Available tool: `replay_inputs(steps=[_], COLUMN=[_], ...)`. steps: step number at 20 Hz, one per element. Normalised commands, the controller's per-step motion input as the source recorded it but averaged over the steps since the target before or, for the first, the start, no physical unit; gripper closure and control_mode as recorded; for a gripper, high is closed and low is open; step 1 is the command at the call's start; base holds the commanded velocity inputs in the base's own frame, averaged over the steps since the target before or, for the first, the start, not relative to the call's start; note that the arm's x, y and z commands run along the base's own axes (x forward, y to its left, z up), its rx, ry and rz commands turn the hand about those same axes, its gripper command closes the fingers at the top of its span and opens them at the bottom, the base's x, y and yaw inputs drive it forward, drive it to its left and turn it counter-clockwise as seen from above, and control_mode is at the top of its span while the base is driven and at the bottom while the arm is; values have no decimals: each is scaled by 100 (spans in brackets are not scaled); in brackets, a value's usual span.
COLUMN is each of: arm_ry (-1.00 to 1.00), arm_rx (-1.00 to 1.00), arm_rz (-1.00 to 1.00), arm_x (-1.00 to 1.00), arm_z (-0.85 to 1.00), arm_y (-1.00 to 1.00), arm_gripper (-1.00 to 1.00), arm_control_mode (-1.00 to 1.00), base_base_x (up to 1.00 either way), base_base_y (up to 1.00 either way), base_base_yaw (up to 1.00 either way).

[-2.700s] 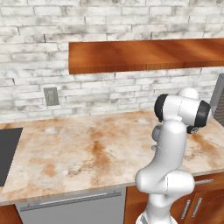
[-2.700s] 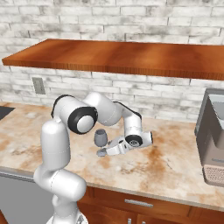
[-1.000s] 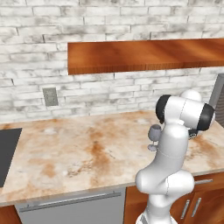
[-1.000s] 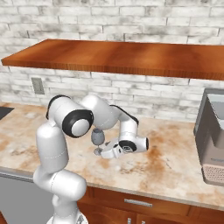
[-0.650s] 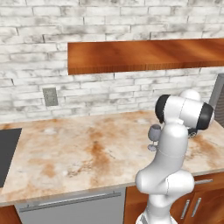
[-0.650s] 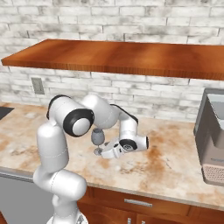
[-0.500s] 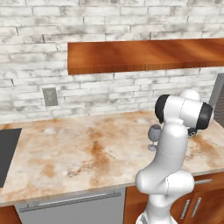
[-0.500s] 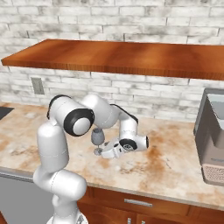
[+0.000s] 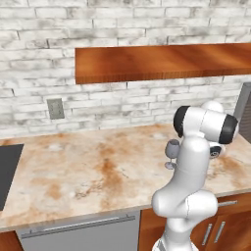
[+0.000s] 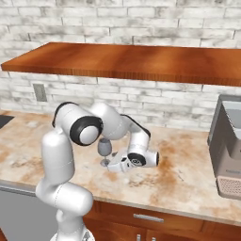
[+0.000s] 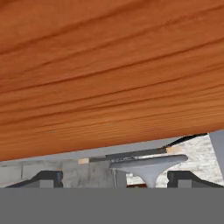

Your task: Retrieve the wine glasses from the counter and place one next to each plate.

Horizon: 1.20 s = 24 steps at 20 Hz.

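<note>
In the left base view, a wine glass [image 9: 172, 151] is seen upright on the counter [image 9: 88, 176], beside the arm. In the right base view, the gripper [image 10: 113, 164] is laid low at its stem. In the hand view, the fingertips [image 11: 48, 178] are spread around the foot, presumably for a low, steady grasp.

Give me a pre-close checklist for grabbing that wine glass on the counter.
1. Wine glass upright on the counter: ok.
2. Gripper low at the glass's foot: ok.
3. Jaws open: ok.
4. Stem centred between the fingertips: no, in the hand view it sits nearer the tip on the image's right.
5. Tips deep enough past the stem: cannot tell.
6. Room to lift under the wooden shelf: cannot tell.
</note>
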Motion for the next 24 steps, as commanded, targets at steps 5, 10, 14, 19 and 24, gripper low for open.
replay_inputs(steps=[5, 10, 14, 19, 24], arm_ry=[0, 6, 16, 13, 3], arm_rx=[19, 9, 2, 0, 2], arm_rz=[0, 0, 0, 0, 0], arm_x=[14, 2, -4, 0, -13], arm_z=[-23, -7, -5, -22, -3], arm_y=[24, 43, 54, 49, 13], arm_gripper=[-100, -100, -100, -100, 100], arm_control_mode=[-100, -100, -100, -100, -100], base_base_x=[0, 0, 0, 0, 0], base_base_y=[0, 0, 0, 0, 0], base_base_yaw=[0, 0, 0, 0, 0])
